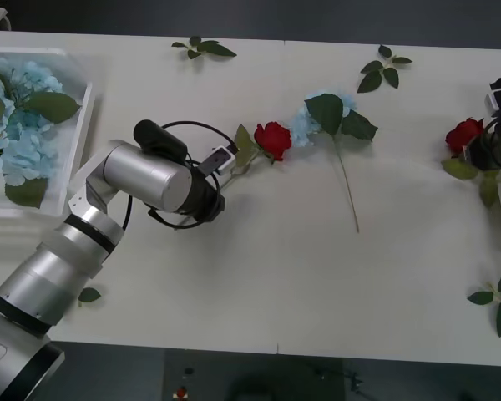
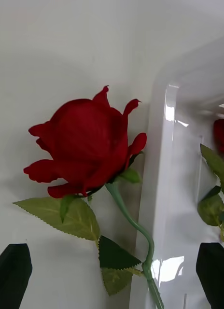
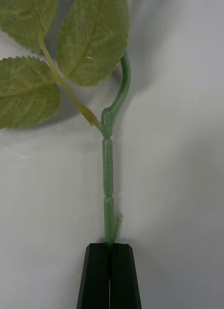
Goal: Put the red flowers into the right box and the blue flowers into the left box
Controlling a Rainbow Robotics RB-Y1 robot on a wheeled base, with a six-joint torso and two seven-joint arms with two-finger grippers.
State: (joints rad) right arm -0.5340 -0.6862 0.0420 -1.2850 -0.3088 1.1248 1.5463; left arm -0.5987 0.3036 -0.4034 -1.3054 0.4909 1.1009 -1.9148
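Left wrist view alone showed left tool (image 3: 110, 251) pinched on rose (image 1: 272, 138) stem; bloom pointed toward far-right along bench (image 1: 275, 284). Right tool's fingers (image 2: 13, 273) spread apart.

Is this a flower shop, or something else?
More likely a robot test room than a shop: a plain white table, artificial red flowers and blue flowers strewn about, plastic sorting boxes, and the left gripper pinching one rose's stem.
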